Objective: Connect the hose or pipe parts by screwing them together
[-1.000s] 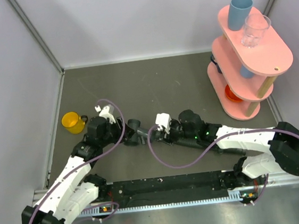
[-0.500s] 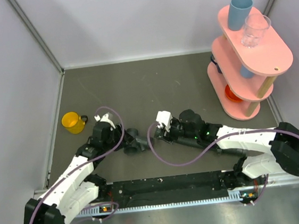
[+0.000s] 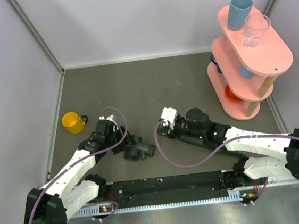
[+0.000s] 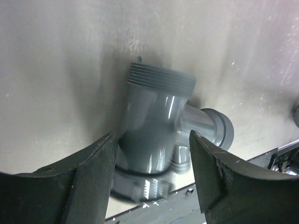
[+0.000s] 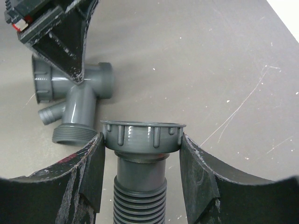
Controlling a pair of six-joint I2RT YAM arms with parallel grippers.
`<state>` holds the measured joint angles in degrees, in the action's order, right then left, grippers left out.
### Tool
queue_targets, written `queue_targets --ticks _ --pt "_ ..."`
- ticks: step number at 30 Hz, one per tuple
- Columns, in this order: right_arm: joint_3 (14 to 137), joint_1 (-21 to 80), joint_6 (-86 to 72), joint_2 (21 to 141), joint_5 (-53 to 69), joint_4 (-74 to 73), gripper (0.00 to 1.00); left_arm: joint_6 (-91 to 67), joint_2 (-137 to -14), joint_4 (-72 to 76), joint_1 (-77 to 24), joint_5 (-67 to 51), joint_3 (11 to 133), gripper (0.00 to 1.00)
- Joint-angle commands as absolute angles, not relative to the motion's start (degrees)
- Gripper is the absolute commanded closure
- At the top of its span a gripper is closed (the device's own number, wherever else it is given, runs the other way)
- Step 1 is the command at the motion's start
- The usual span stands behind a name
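The dark grey branch fitting (image 4: 156,126) lies on the table, its threaded end (image 5: 72,134) a short way from the hose collar and not joined to it. My left gripper (image 4: 152,140) is open and straddles the fitting's body, with a gap on the right side. In the top view the left gripper (image 3: 124,140) sits just left of the fitting (image 3: 139,151). My right gripper (image 5: 142,140) is shut on the ribbed collar (image 5: 142,136) of the black flexible hose (image 5: 140,200). From above, the right gripper (image 3: 162,131) and arm hide most of the hose.
A yellow mug (image 3: 72,122) stands left of the left arm. A pink tiered shelf (image 3: 252,74) at the back right carries a blue cup (image 3: 239,11) and a clear glass (image 3: 256,28). Purple cables loop beside both wrists. The black base rail (image 3: 168,185) runs along the near edge.
The left gripper carried the fitting toward the near edge, away from the hose collar, and its jaws opened off it. The right gripper drifted slightly right, still gripping the collar.
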<state>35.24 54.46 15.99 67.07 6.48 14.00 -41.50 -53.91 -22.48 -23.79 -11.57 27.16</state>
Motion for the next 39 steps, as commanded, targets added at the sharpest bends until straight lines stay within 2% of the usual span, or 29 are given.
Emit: queue_targets --ticks 1,5,8,13,18,22,29,30,33,35,39 --pt "35.1 54.3 16.6 63.4 5.9 15.8 1.0 -36.3 -54.8 -30.6 -24.3 -12.4 30.8 0.31" --pt "34.4 54.3 17.1 62.0 5.6 16.1 1.0 -32.7 -56.0 -33.7 -24.6 -12.8 33.6 0.28" --pt "34.0 54.2 17.0 61.3 6.2 16.4 1.0 -32.2 -58.1 -35.1 -25.8 -11.8 34.7 0.33" --pt "32.7 54.2 17.2 59.7 5.9 17.7 1.0 -30.5 -64.8 -35.5 -28.9 -12.5 36.3 0.31" --pt "31.8 54.2 17.3 57.4 6.3 18.0 1.0 -30.5 -68.9 -35.3 -31.4 -7.4 37.3 0.31" --pt "31.4 54.1 17.5 56.5 6.2 18.1 1.0 -32.2 -71.2 -34.3 -34.0 -6.4 37.6 0.36" --pt "31.0 54.1 17.7 56.2 7.0 17.6 1.0 -35.2 -69.6 -31.2 -35.7 -3.8 35.2 0.61" --pt "31.0 54.2 17.8 56.2 7.4 17.4 1.0 -35.7 -68.9 -30.8 -35.7 -3.1 34.6 0.66" --pt "31.1 54.2 18.5 56.3 8.1 16.6 1.0 -36.2 -67.6 -28.9 -35.7 -2.3 33.9 0.9" --pt "31.3 54.1 18.7 56.4 8.1 16.1 1.0 -36.1 -67.3 -28.3 -35.7 -1.2 34.2 1.0" --pt "31.8 54.2 18.8 56.5 8.9 15.4 1.0 -35.9 -66.9 -28.3 -35.7 -0.4 35.7 1.0"
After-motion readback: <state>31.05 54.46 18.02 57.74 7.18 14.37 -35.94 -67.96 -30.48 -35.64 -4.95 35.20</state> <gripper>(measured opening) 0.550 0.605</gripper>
